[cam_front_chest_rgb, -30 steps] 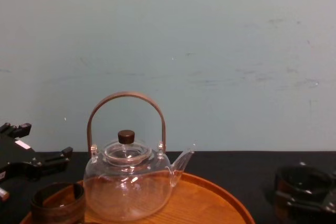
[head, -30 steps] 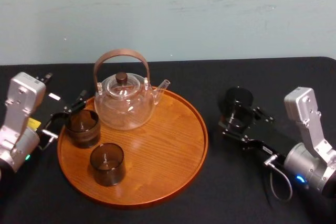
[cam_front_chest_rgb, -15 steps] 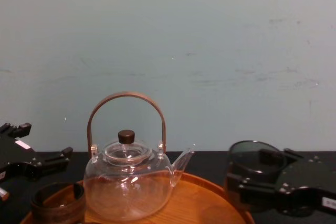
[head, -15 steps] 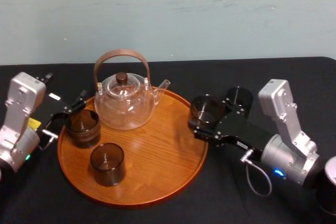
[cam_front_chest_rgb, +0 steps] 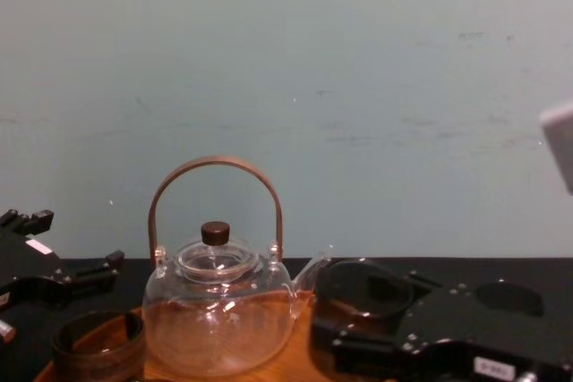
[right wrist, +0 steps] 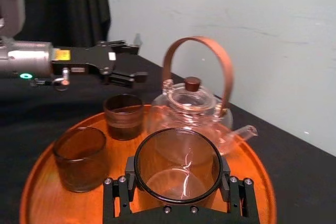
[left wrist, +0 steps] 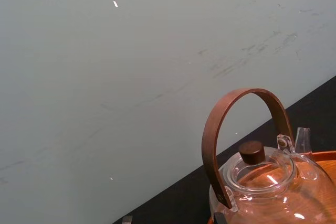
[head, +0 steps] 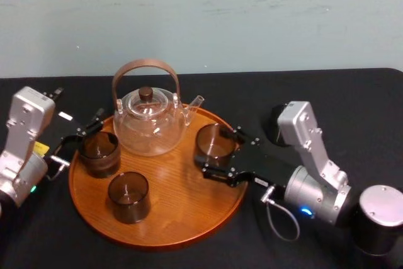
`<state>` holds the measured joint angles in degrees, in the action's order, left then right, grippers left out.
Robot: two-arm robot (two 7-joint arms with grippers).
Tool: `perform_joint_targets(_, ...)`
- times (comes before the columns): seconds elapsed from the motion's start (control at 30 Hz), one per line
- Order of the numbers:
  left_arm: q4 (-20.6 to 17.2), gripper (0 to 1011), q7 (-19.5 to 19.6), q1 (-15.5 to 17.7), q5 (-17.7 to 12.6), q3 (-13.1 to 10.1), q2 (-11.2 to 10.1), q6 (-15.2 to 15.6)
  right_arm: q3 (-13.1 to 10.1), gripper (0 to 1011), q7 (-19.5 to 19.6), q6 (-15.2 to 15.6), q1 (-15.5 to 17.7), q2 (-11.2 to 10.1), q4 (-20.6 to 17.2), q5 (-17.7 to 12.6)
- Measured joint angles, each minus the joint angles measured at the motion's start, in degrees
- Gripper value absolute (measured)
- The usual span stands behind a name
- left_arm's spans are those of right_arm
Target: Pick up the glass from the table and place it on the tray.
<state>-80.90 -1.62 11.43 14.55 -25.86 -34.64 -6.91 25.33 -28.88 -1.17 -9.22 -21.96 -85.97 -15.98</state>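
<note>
In the head view, the right hand (head: 217, 150) was clenched on the glass (head: 213, 140), holding it over the right part of the tray (head: 170, 236), just beside the spout of the teapot (head: 150, 125). We judged that spout the main hazard: any drift toward it could knock glass against glass. The left hand (head: 79, 138) sat parked at the tray's left edge, fingers spread, beside a tumbler (head: 99, 154). The right arm (head: 308, 155) covered part of the black surface (head: 352, 92), so what lay behind it was hard to read.

In the left wrist view, we made out the teapot's handle and lid against the wall (left wrist: 105, 77); its body was cut off at the edge.

In the right wrist view, the glass's foot was hidden behind the hand, so we could not tell whether it rested on the wood or hung above it. Letting go from any height could tip it or send it against its neighbours.

In the chest view, the glass's rim appeared just beside the spout, and the body below it was partly hidden by the hand.
</note>
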Motion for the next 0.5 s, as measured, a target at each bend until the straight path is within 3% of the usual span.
perform_joint_targets(0.5, 0.0, 1001, 0.0, 0.0, 0.0, 0.0, 0.0, 0.0, 5.1, 905, -2.7, -1.5, -3.4, 1.9, 4.7, -0.1)
